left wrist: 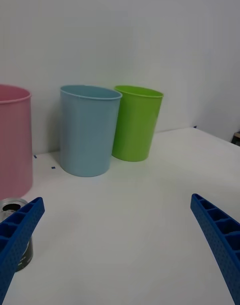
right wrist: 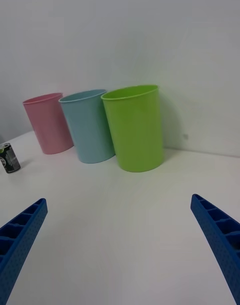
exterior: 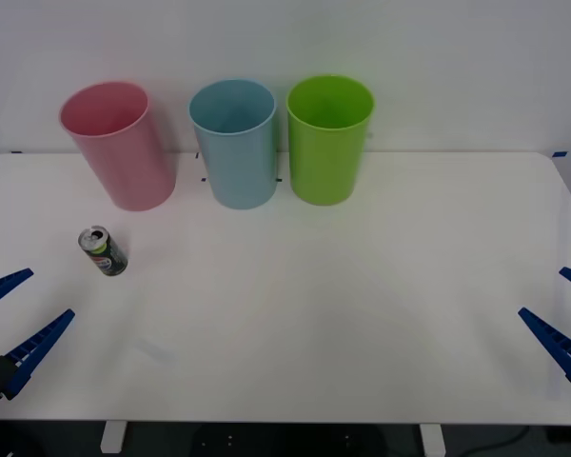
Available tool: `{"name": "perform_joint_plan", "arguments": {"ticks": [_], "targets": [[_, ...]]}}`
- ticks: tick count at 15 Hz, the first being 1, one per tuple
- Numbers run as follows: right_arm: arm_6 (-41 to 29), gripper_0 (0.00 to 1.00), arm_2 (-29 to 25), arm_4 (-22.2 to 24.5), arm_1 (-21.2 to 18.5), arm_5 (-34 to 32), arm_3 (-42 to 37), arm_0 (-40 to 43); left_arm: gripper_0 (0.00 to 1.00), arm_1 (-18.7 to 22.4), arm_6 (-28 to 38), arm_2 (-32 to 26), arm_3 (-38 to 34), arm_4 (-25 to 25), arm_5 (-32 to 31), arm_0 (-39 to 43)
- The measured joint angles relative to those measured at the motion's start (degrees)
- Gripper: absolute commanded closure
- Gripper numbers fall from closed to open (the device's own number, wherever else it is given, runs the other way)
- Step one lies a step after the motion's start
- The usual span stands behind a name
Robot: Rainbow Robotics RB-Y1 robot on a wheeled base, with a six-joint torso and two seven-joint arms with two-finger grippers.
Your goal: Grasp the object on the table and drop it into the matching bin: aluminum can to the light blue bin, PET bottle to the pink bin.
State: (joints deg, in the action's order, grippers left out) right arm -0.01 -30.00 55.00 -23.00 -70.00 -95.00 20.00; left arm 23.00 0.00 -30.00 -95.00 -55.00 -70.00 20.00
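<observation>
Now, across the table (exterior: 381,314) from left to right:

Left gripper (exterior: 8,328): raised at the near left edge, fingers spread wide, holding nothing.

Aluminum can (exterior: 104,250): upright on the white top, just ahead of the left gripper and in front of the pink bin (exterior: 119,143), apart from it. It stands beside one finger in the left wrist view (left wrist: 17,235).

Handling: probably light, thin-walled and smooth (likely to dent under a hard squeeze, or slip); best taken across the middle of its body, below the silver top.

Light blue bin (exterior: 235,143): the can's target, middle of the back row, between the pink bin and a lime green bin (exterior: 329,140).

Right gripper (exterior: 563,324): waiting at the near right edge, fingers wide apart and empty, well apart from the can.
</observation>
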Motion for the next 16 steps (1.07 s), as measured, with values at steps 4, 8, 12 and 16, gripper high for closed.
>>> {"name": "perform_joint_plan", "arguments": {"ticks": [4,8,12,16], "targets": [[0.0,0.0,0.0,0.0,0.0,0.0,0.0,0.0,0.0,-0.49,-0.14,0.24,0.93,-1.28,0.02,0.58],[0.01,0.0,0.0,0.0,0.0,0.0,0.01,0.0,0.0,-0.4,-0.37,0.02,1.03,-1.72,0.16,0.74],[0.01,0.0,0.0,0.0,0.0,0.0,0.0,0.0,0.0,-0.41,-1.4,0.41,1.04,-1.71,2.61,2.15],[0.01,0.0,0.0,0.0,0.0,0.0,0.0,0.0,0.0,-0.46,-3.04,2.07,1.1,-2.64,9.35,2.78]]}}
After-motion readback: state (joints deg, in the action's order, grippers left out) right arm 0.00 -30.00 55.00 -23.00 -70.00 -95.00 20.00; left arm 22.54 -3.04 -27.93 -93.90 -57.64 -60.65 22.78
